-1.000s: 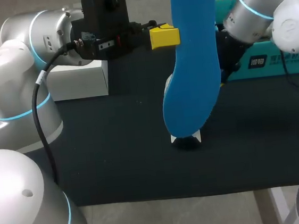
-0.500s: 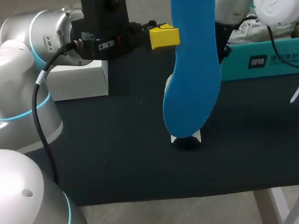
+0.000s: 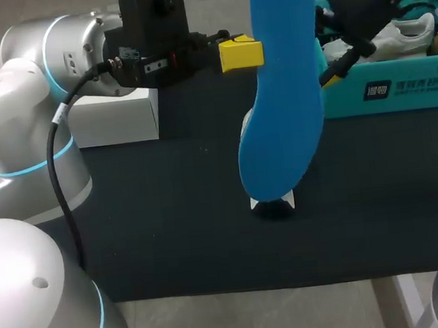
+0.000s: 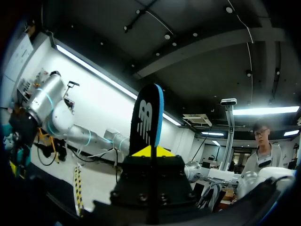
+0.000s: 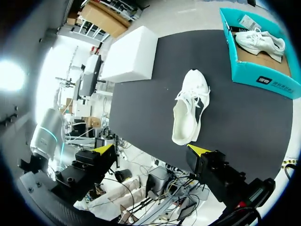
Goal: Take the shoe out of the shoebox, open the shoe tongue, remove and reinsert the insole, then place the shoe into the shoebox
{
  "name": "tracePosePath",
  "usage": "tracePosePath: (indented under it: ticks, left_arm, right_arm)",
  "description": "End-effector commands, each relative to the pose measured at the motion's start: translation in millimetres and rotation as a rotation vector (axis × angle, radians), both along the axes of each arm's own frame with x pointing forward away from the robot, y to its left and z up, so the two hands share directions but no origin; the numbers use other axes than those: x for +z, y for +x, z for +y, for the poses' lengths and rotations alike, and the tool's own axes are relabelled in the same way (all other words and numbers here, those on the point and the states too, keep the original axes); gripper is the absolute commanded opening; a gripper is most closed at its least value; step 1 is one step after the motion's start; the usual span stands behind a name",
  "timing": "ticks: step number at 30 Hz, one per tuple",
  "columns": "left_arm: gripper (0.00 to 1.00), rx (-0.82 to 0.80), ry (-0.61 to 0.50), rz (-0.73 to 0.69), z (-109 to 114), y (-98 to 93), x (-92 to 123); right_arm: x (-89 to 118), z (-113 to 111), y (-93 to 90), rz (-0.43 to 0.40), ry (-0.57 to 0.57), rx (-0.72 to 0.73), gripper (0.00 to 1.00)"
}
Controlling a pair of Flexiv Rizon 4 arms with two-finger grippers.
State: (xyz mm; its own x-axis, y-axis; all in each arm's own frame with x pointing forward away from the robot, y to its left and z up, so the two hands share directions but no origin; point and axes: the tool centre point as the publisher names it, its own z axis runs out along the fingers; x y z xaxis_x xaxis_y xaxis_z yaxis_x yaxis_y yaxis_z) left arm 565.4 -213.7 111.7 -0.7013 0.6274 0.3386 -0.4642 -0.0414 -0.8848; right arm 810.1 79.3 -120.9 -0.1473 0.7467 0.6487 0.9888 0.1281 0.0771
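The dark tabletop point(image 3: 171, 232) carries a white box point(image 3: 116, 116) at the upper left of the head view and a teal shoebox point(image 3: 399, 92) at the upper right. A white shoe point(image 5: 190, 110) lies sole down near the middle, apart from both.

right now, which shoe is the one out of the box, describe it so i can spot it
Start at the black table mat. Between the white box and the teal shoebox lies a white shoe, alone on the mat with its opening spread wide. Its twin sits inside the shoebox.
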Motion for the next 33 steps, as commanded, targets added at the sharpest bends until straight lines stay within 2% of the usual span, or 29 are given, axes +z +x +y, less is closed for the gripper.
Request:
tracePosePath:
  ticks: [1, 6, 9, 13, 16, 19, 23, 27, 33]
  left_arm:
    - [0.0, -0.001, -0.001, 0.0, 0, 0.1, 0]
    - [0.0, -0.001, -0.001, 0.0, 0, 0.1, 0]
    - [0.0, -0.001, -0.001, 0.0, 0, 0.1, 0]
    - [0.0, -0.001, -0.001, 0.0, 0, 0.1, 0]
    - [0.0, -0.001, -0.001, 0.0, 0, 0.1, 0]
    - [0.0, -0.001, -0.001, 0.0, 0, 0.1, 0]
    - [0.0, -0.001, -0.001, 0.0, 0, 0.1, 0]
    - [0.0, -0.001, -0.001, 0.0, 0, 0.1, 0]
    - [0.0, -0.001, -0.001, 0.0, 0, 0.1, 0]
  right_arm:
    - [12, -28, -34.5, -0.138, 0.337, -0.238, 1.0]
    - [23, -39, -35.1, -0.146, 0.478, -0.336, 1.0]
    - [30, -47, -36.6, -0.155, 0.495, -0.37, 1.0]
    - [51, -51, -34.1, -0.195, 0.532, -0.379, 1.0]
    - [61, -50, -29.8, -0.219, 0.58, -0.384, 1.0]
    - [61, -49, -21.7, -0.224, 0.582, -0.387, 1.0]
    - [65, -40, -14.6, -0.212, 0.715, -0.38, 1.0]
    - [79, -38, -11.2, -0.211, 0.775, -0.373, 1.0]
    - [95, -38, -7.4, -0.217, 0.77, -0.365, 1.0]
